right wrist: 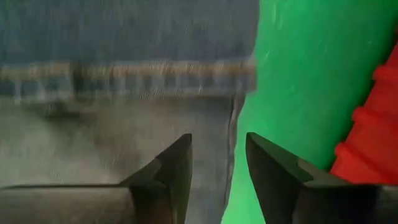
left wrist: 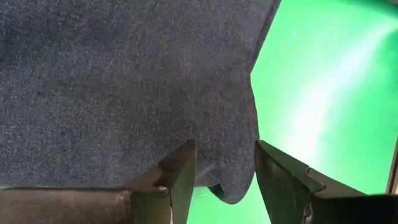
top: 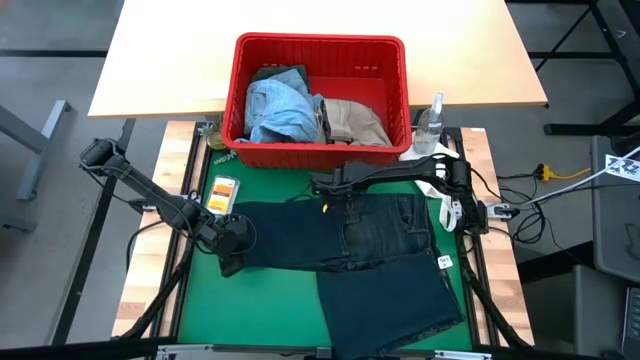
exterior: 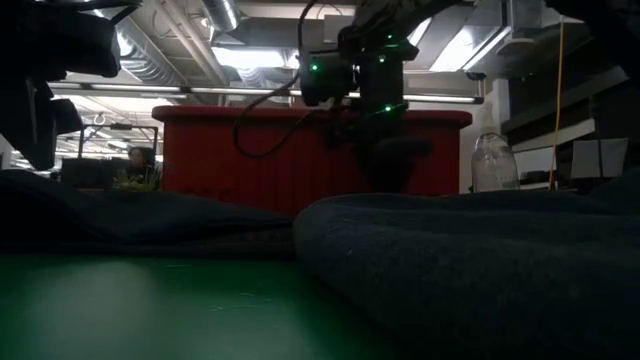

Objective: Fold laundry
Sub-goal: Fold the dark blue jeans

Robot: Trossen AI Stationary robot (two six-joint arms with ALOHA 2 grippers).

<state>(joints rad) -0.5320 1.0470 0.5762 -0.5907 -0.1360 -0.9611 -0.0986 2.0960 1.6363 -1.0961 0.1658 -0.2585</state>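
We see dark navy jeans (top: 340, 240) partly folded on counter (top: 205, 290) — left gripper (left wrist: 224, 177) jaws apart at hem, right gripper (right wrist: 217, 171) jaws apart over waistband. Remaining laundry (top: 300, 112) waits in red basket (top: 320, 48) beyond — most work left.

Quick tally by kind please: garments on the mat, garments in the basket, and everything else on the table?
Garments on mat: 1, dark navy jeans
Garments in red basket: 3, light blue denim, beige khaki piece, dark grey piece
Clear bottle: 1
Orange card: 1
Total: 6

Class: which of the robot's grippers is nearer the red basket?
Right. The right gripper hovers just before the red basket, over the jeans waistband; the left gripper sits farther off at their hem.
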